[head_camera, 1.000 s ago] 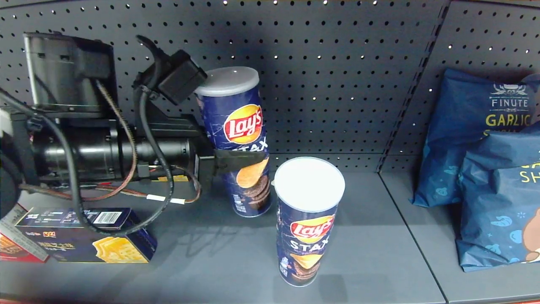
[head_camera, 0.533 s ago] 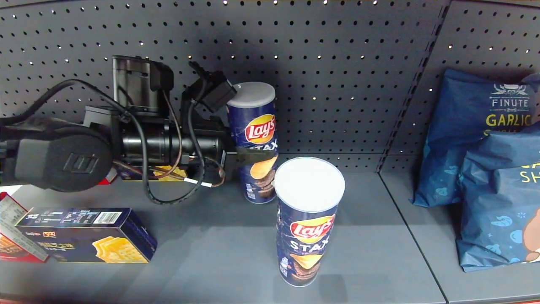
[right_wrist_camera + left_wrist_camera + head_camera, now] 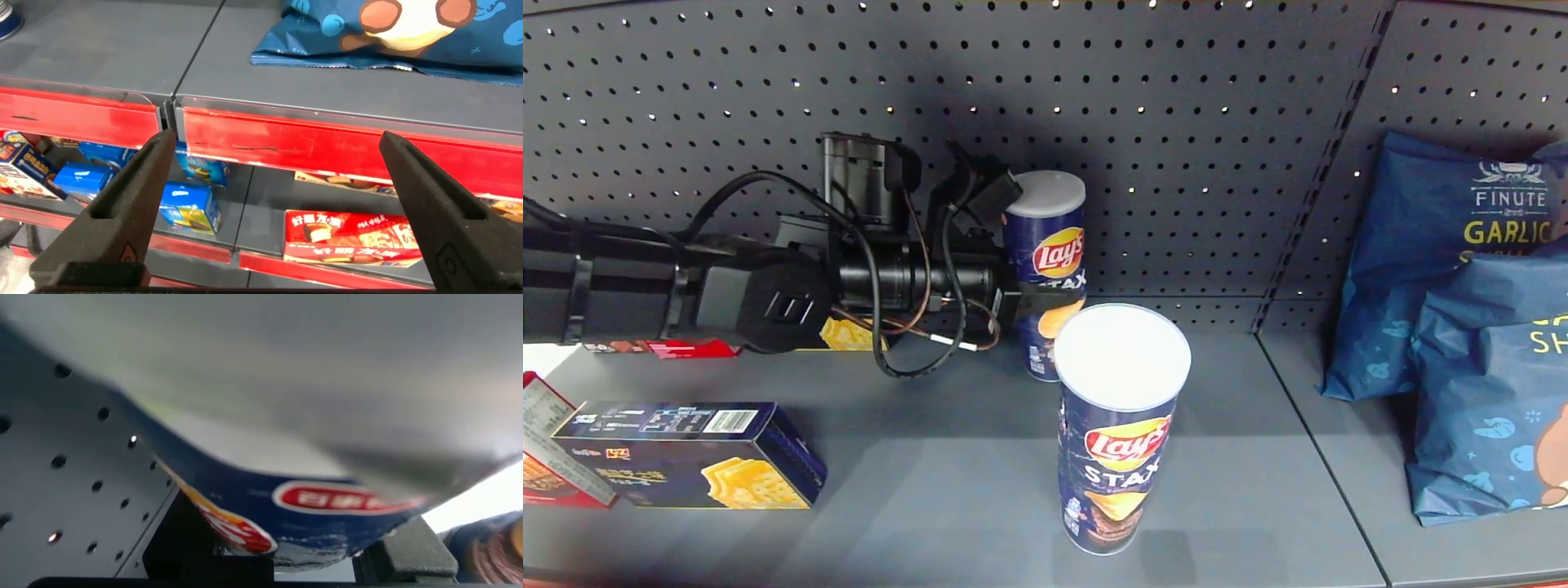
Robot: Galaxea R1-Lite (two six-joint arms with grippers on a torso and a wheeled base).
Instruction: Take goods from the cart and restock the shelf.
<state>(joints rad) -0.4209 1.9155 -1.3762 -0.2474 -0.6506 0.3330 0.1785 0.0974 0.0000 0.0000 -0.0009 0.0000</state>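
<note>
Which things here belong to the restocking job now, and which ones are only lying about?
In the job: held can, left gripper, shelf.
Lying about: front can, cracker box, chip bags.

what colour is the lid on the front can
The lid is plain white; the head view shows it best.

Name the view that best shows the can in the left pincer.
Head view: the can shows nearly whole, left pincer round its middle. Left wrist view: a blurred close strip. Right wrist view faces the shelf edge.
</note>
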